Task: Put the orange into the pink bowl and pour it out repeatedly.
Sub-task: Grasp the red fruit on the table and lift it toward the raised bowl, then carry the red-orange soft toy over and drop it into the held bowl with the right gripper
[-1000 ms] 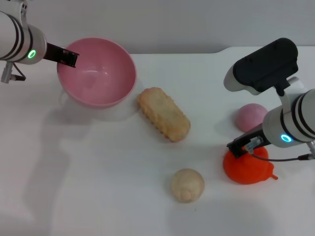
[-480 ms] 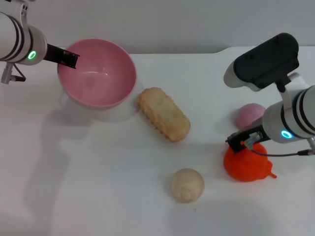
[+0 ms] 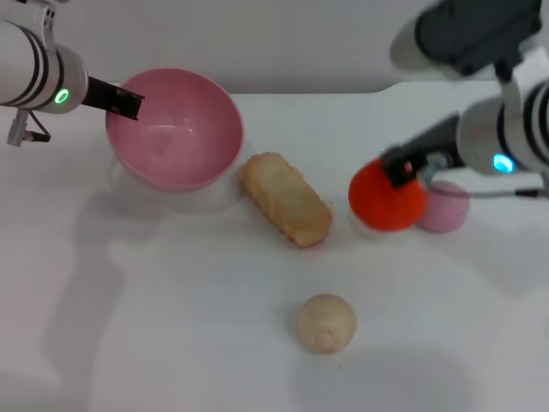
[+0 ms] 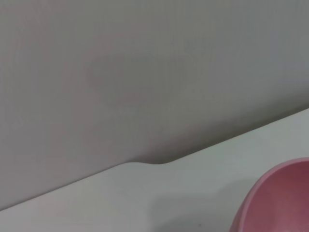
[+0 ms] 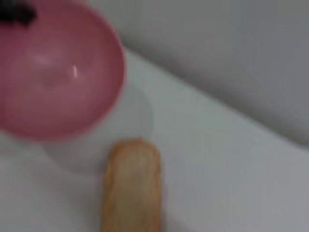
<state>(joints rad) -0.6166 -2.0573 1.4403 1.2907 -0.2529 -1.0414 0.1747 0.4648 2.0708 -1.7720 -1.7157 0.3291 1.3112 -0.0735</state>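
Observation:
The orange, bright red-orange and roundish, hangs in my right gripper above the table, right of the middle. The gripper is shut on its top. The pink bowl is held tilted toward the middle, off the table at the back left, with my left gripper shut on its left rim. The bowl is empty. It also shows in the right wrist view and, as an edge, in the left wrist view.
A beige bread-like loaf lies between bowl and orange; it also shows in the right wrist view. A beige ball sits near the front. A pale pink ball lies just right of the orange.
My right gripper has lifted the orange off the table and carried it left and back, toward the bowl. The bowl has shifted slightly right in the left gripper.

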